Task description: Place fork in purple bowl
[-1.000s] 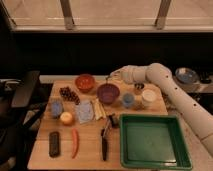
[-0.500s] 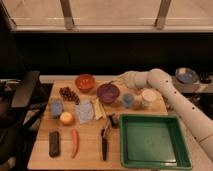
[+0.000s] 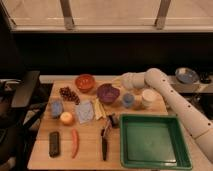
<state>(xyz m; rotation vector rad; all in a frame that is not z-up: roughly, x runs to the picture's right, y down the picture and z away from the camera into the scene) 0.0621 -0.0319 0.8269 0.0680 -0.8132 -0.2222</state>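
Lowered slightly since a second ago, the white arm's gripper [image 3: 121, 81] now hangs over the table's far edge, just right of and behind the purple bowl [image 3: 108, 93] rather than reaching past it toward the orange-red bowl [image 3: 85, 81]. Its jaws are slightly parted; whether they hold anything, I cannot tell. The fork cannot be made out anywhere on the table. The purple bowl is round, deep and matte, standing on the pale wooden table [image 3: 90, 156] near the back. To its right sits a small blue cup [image 3: 128, 100], then a squat white cup [image 3: 149, 98]. To the left lie a cluster of dark grapes [image 3: 69, 94] and a smooth round orange fruit [image 3: 66, 118]. Nearer the front lie a slim orange carrot [image 3: 75, 142], a black-handled utensil [image 3: 104, 145] and a square green plastic tray [image 3: 152, 140] with raised walls.
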